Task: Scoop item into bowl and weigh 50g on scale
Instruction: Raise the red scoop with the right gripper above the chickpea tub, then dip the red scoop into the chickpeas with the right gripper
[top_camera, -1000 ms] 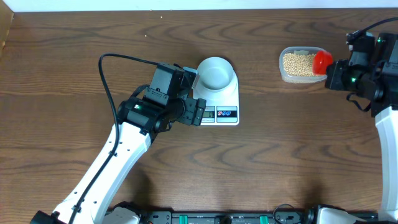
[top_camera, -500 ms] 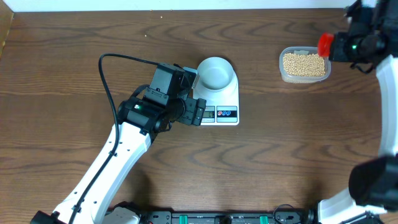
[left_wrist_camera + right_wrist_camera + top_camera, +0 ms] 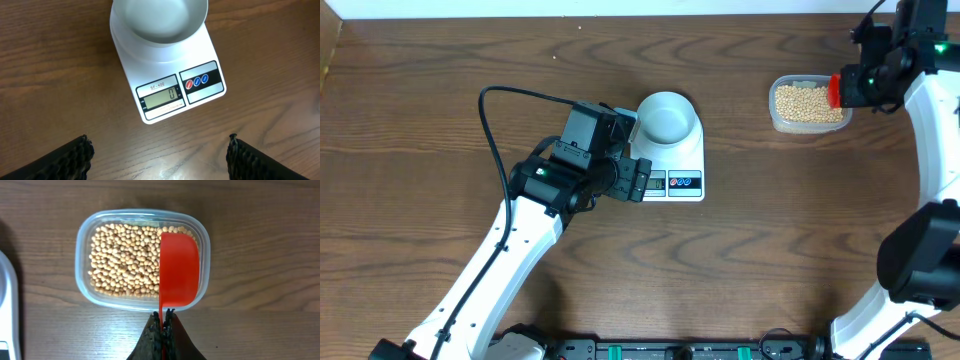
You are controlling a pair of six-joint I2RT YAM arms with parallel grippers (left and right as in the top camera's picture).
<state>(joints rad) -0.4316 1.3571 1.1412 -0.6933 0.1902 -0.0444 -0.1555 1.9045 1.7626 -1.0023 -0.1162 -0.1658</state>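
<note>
Tan-yellow beans (image 3: 127, 260) fill a clear plastic tub (image 3: 775, 112) at the back right. My right gripper (image 3: 164, 316) is shut on the thin handle of a red scoop (image 3: 179, 270). The scoop's cup (image 3: 836, 90) hangs over the tub's right end, turned on its side; whether it touches the beans I cannot tell. The white bowl (image 3: 666, 115) stands empty on the white scale (image 3: 685, 160). In the left wrist view the display (image 3: 160, 97) reads 0. My left gripper (image 3: 159, 144) is open above the scale's left edge, nothing between its fingers.
A black cable (image 3: 488, 125) loops out from the left arm over the table's left half. The right arm (image 3: 930, 110) reaches in from the right edge, to the right of the tub. The table's far edge runs just beyond the tub and bowl.
The right arm swung toward the back and turned. The scoop rose past the tub's far right corner, then came back over its right end. The left arm stayed still.
</note>
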